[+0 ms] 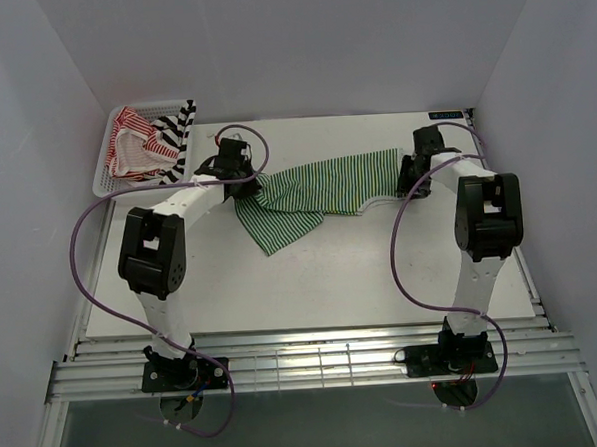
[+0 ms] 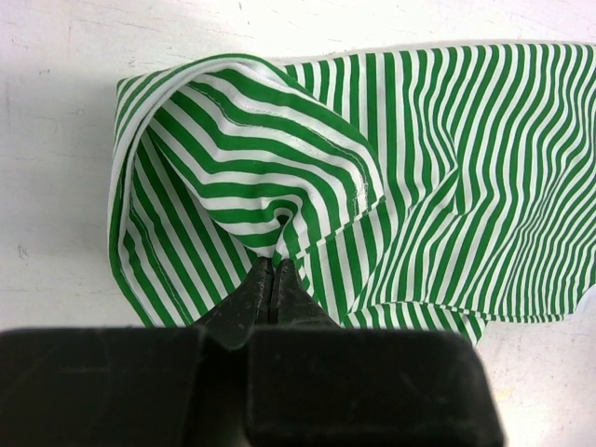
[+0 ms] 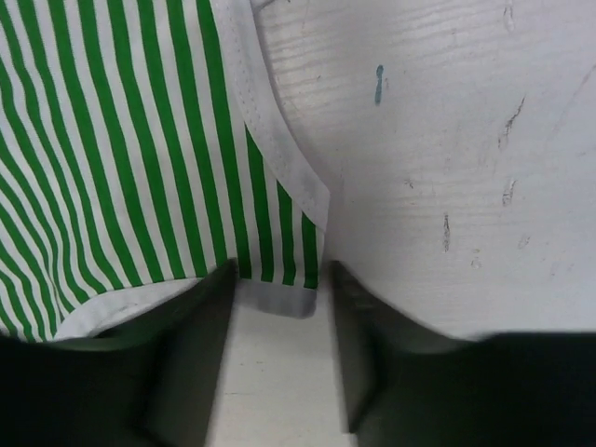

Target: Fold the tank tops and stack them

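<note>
A scuffed white table [image 1: 312, 283] stands between plain pale walls [image 1: 319, 42].

- The left arm [image 1: 152, 253] reached forward, elbow bent inward; the left gripper [image 2: 272, 272] was pinched tight on a fold of the green-and-white tank top [image 2: 447, 177].
- The right arm [image 1: 488, 214] stretched forward too; the right gripper [image 3: 279, 312] sat low, jaws apart, straddling a corner of that top's hem.

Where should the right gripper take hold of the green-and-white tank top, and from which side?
Probably the white-hemmed strap end of the green-and-white tank top, from above: it lies flat and narrow on the table, between the open fingers of the right gripper.
</note>
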{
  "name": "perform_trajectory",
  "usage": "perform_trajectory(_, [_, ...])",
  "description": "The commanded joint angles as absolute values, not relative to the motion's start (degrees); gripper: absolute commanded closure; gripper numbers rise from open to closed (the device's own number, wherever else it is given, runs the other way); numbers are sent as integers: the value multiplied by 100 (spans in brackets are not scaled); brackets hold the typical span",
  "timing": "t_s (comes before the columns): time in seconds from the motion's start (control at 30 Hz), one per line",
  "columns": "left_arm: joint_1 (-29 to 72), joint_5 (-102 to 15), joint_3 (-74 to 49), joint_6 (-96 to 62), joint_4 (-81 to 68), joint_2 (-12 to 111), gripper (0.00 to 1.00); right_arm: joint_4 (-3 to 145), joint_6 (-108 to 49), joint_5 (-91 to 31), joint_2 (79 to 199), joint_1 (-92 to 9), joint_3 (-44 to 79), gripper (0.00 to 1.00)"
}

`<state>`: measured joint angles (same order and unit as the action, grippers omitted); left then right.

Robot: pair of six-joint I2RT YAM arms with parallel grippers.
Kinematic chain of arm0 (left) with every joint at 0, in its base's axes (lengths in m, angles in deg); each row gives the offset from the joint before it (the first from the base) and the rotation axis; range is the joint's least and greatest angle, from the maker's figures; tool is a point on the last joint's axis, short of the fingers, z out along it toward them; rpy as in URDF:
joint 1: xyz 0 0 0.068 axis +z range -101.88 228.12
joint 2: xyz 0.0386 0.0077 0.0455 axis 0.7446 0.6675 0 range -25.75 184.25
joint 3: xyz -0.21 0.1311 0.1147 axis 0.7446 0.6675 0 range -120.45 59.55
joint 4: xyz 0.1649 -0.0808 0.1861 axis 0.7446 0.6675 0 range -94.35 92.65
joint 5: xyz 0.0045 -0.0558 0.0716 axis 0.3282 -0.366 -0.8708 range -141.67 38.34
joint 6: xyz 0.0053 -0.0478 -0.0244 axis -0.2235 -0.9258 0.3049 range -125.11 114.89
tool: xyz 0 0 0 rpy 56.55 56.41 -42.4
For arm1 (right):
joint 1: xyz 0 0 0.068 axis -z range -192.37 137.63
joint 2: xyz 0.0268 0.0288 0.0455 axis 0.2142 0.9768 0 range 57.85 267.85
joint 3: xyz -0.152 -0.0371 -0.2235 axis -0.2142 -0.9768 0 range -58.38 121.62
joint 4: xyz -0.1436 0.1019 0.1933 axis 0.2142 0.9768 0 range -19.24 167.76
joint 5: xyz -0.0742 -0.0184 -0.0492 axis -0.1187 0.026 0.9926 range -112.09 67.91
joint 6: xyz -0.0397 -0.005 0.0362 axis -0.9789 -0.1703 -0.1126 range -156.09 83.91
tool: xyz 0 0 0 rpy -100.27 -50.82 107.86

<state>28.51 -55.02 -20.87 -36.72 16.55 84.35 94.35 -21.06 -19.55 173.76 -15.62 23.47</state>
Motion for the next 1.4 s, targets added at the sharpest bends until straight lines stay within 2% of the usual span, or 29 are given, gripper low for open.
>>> perform_trajectory(0.0, [2861,-5386,-2034,-3719,1472,7858,100,9414,-2000,-1936,17571,-1562,2494,59])
perform_trajectory(0.07, [2861,-5369,-2034,-3719,1402,7805,100,9256,-2000,-2042,17501,-1562,2486,76])
perform_trajectory(0.1, [2852,-5395,-2043,-3719,1393,7753,100,9168,-2061,-2112,17439,-1562,2477,92])
perform_trajectory(0.23, [2861,-5491,-2175,-3754,1358,7437,100,8975,-2114,-2306,16711,-1562,2424,92])
perform_trajectory(0.3, [2861,-5535,-2149,-3859,1323,7182,100,8904,-2115,-2236,15982,-1562,2276,92])
perform_trajectory(0.53, [2870,-5887,-1613,-4254,1200,5103,100,9096,-2115,-1919,13094,-1439,1756,92])
perform_trajectory(0.77, [2879,-6256,-1340,-4571,1173,3421,100,9686,-2316,-1585,11542,-1386,2142,92])
perform_trajectory(0.93, [2879,-6353,-1472,-4554,1068,3480,100,9695,-2589,-1550,11558,-1386,2485,92])
perform_trajectory(1.1, [2914,-6591,-1998,-4449,971,4542,100,9406,-2756,-1822,12243,-1386,2608,92])
perform_trajectory(1.23, [3449,-5933,-3033,-4395,979,5895,100,9255,-2800,-2446,13453,-1378,3292,92])
perform_trajectory(1.27, [3598,-5348,-3332,-4439,1032,6463,100,9282,-2826,-2490,13675,-1369,3538,92])
perform_trajectory(1.37, [3907,-4694,-4431,-4431,1129,7169,100,9326,-2940,-2578,14309,-1325,4505,92])
